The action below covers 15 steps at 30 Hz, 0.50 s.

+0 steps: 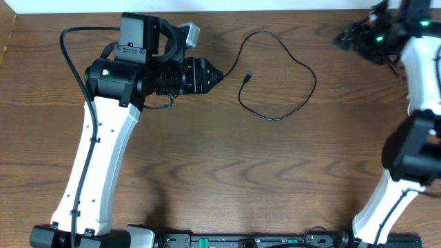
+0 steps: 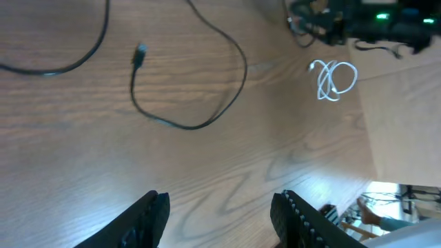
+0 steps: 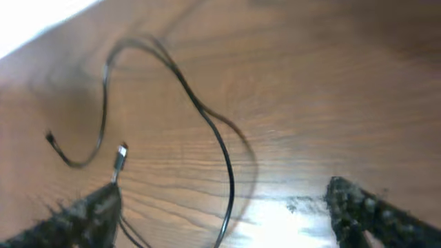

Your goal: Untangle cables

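A black cable (image 1: 278, 118) lies in a loose loop on the wooden table, with its plug (image 1: 248, 77) just right of my left gripper (image 1: 217, 74). The left wrist view shows the same loop (image 2: 186, 127) and plug (image 2: 140, 54) ahead of the open, empty left gripper (image 2: 220, 207). A small coiled white cable (image 2: 335, 81) lies farther off, near the right arm. My right gripper (image 1: 342, 38) is at the back right. In its wrist view it is open (image 3: 224, 207) above a black cable (image 3: 207, 117) that runs between the fingers, with a silver plug (image 3: 121, 156) by the left finger.
The wooden table (image 1: 220, 179) fills the view, with its back edge (image 1: 275, 9) at the top. The left arm's thick black wire (image 1: 69, 52) arcs at the back left. The arm bases stand along the front edge (image 1: 241, 241).
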### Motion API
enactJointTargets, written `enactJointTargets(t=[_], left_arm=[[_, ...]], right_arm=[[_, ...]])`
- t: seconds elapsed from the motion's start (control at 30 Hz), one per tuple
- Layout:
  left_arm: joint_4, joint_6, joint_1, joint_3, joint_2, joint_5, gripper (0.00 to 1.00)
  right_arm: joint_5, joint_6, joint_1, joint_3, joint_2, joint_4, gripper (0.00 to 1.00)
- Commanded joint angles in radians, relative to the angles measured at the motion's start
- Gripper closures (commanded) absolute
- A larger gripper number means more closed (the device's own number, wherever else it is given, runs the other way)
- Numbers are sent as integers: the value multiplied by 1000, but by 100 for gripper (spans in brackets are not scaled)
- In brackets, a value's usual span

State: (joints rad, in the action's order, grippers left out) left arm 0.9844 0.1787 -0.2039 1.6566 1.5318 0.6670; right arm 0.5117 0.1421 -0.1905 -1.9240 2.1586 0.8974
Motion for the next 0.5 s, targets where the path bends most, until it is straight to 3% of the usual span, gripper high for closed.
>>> enactJointTargets(t=[0.0,0.3,0.47], left_arm=[[10,-29,0,-13,4,-41,47],[5,-29,0,-13,4,-41,47],[5,-29,0,-13,4,-41,47]], right_arm=[[105,-67,10,-4,113,-5,16],[457,-158,21,-4,313,-73,27],[508,-158,56,-4,355,-95,47]])
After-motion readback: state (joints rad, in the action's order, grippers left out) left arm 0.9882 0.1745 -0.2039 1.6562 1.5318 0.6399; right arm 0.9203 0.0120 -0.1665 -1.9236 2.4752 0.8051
